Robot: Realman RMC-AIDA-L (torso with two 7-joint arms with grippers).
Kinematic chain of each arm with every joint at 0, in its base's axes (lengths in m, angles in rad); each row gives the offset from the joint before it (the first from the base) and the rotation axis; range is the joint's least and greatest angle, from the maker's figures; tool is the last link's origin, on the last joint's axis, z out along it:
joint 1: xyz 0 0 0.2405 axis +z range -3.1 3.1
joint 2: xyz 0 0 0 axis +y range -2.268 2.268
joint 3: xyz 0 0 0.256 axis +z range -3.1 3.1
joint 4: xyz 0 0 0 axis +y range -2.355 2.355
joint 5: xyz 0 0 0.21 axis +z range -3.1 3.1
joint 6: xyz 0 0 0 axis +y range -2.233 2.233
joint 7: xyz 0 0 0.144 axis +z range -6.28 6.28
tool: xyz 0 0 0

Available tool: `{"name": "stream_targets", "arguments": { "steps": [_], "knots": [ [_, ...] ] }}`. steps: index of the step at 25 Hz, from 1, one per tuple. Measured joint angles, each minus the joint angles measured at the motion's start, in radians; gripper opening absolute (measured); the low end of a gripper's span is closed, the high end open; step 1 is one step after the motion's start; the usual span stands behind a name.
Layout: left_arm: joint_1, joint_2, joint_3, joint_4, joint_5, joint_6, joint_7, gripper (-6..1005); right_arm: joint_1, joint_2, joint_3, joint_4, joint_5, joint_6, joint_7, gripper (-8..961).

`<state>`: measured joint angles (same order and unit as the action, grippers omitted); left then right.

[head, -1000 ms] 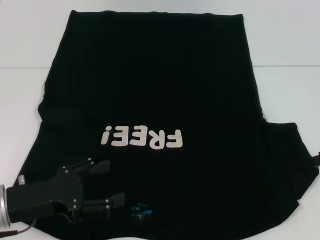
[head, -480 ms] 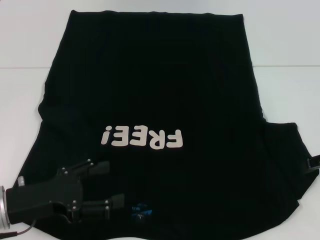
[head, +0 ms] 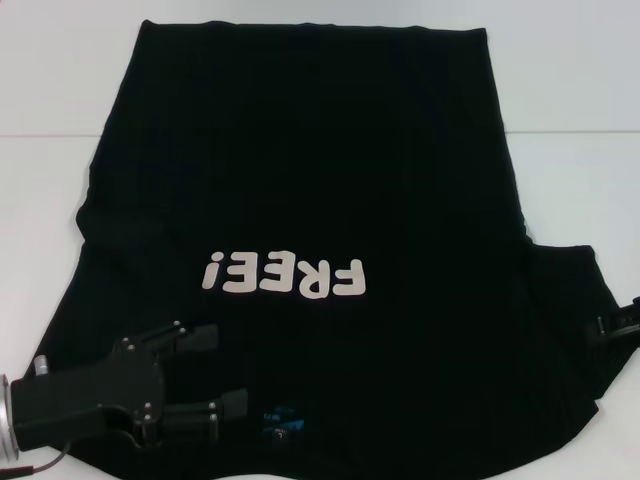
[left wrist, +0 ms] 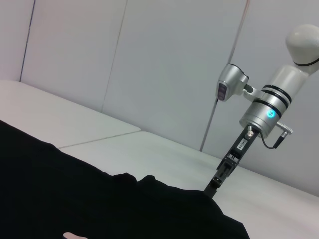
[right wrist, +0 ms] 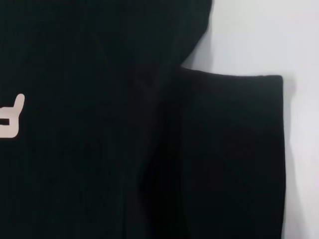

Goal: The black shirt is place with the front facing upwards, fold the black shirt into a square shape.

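Observation:
The black shirt [head: 320, 160] lies spread flat on the white table [head: 580, 80], front up, with pale "FREE!" letters [head: 285, 277] reading upside down toward me. Its blue neck label [head: 280, 420] shows at the near edge. My left gripper [head: 232, 365] hovers open over the shirt's near left part, beside the collar. My right gripper [head: 612, 323] peeks in at the right edge by the right sleeve [right wrist: 234, 149]. The left wrist view shows the right gripper [left wrist: 219, 179] pointing down at the sleeve's edge.
White table surface surrounds the shirt on the far side, left and right, with a seam line [head: 45, 135] across it. A pale wall [left wrist: 164, 64] stands behind the table.
The right gripper has edged inward at the right edge toward the sleeve. The left gripper has barely shifted and the shirt lies unchanged.

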<state>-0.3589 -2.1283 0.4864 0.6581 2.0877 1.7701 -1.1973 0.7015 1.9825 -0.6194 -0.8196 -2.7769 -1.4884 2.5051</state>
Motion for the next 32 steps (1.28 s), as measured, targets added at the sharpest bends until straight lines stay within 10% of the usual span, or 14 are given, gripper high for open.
{"name": "stream_targets", "arguments": {
  "steps": [9, 20, 32],
  "knots": [
    [0.000, 0.001, -0.004, 0.002, 0.000, 0.000, -0.001, 951, 0.009, 0.001, -0.001, 0.001, -0.006, 0.013, 0.012, 711],
    [0.004, 0.001, -0.006, 0.000, -0.001, 0.000, -0.001, 951, 0.018, 0.001, -0.001, 0.003, -0.007, 0.014, 0.013, 262],
    [0.006, 0.001, -0.006, 0.000, -0.006, 0.000, -0.001, 951, 0.017, -0.003, -0.010, -0.005, -0.005, 0.028, 0.009, 28]
  ]
}}
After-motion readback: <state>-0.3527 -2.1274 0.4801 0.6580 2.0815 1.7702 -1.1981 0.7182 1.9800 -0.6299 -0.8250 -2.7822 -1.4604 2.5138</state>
